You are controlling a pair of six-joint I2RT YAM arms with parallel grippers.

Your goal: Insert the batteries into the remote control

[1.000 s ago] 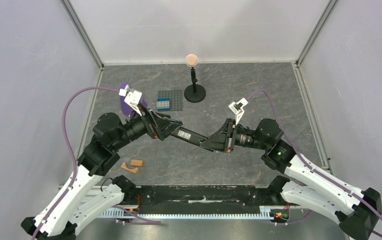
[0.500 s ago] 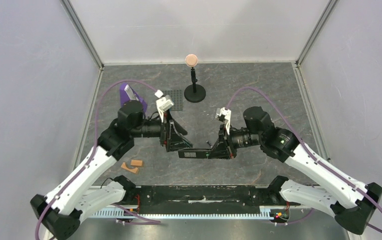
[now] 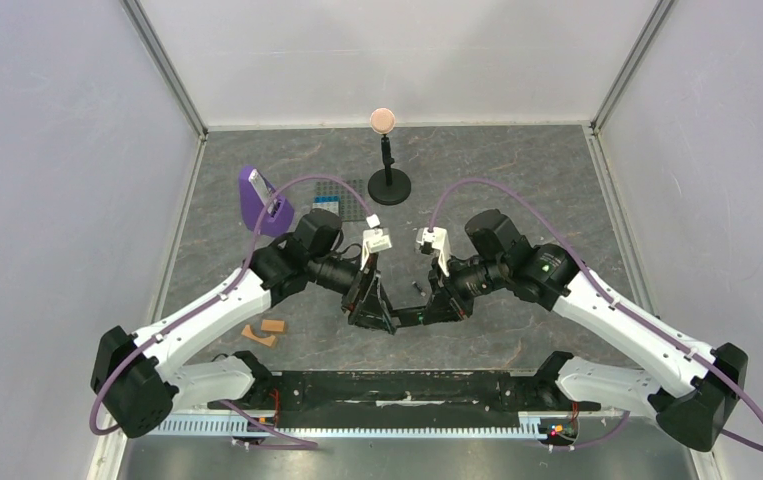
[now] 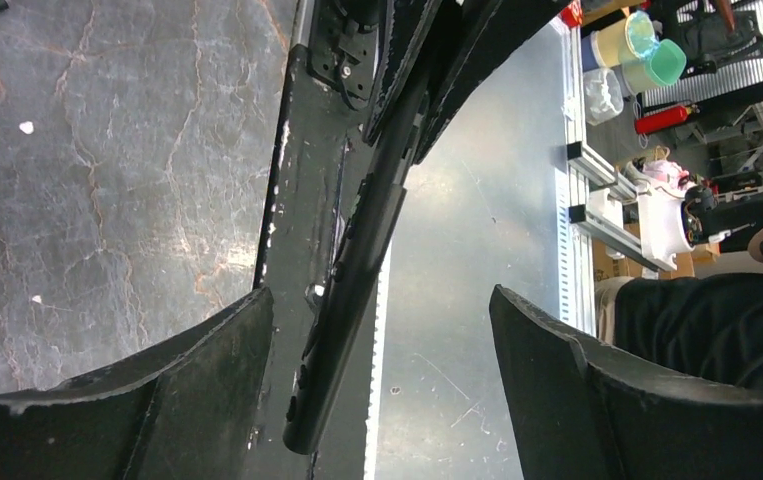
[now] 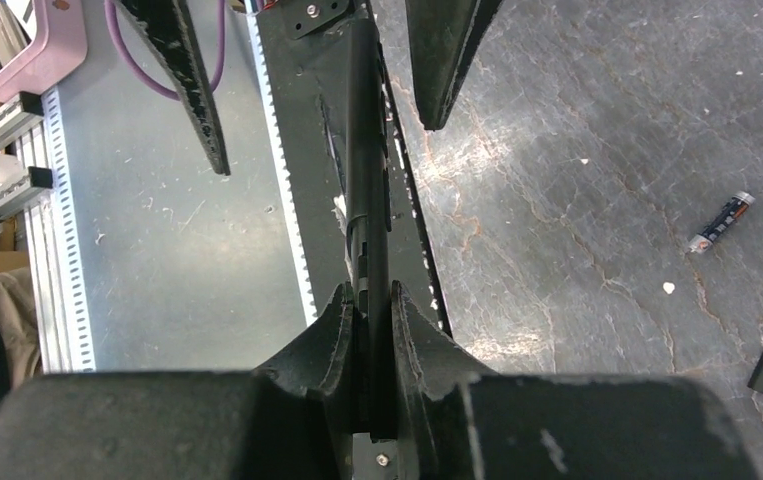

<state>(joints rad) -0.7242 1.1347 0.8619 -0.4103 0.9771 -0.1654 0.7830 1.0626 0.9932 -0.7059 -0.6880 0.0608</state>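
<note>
Right gripper (image 5: 369, 300): your jaws are clamped tight on one end of the remote control (image 5: 364, 190), with both fingers pressed against its long sides.
Left gripper (image 4: 377, 300): your jaws stand wide apart. The remote runs through the gap, closer to one finger than the other, and you cannot tell whether it touches.
Remote position: it reaches straight out from the right jaws and ends between the left jaws.
Battery (image 5: 720, 222): dark with a light tip, it lies on the table well off to one side of the right jaws, touching nothing.
Change: since half a second ago your two wrists have drawn closer together and toward the near edge, and less of the remote shows between them.
Count: two grippers, one remote, one battery in view, and two orange-tan blocks (image 3: 264, 330) well apart from the left jaws.
</note>
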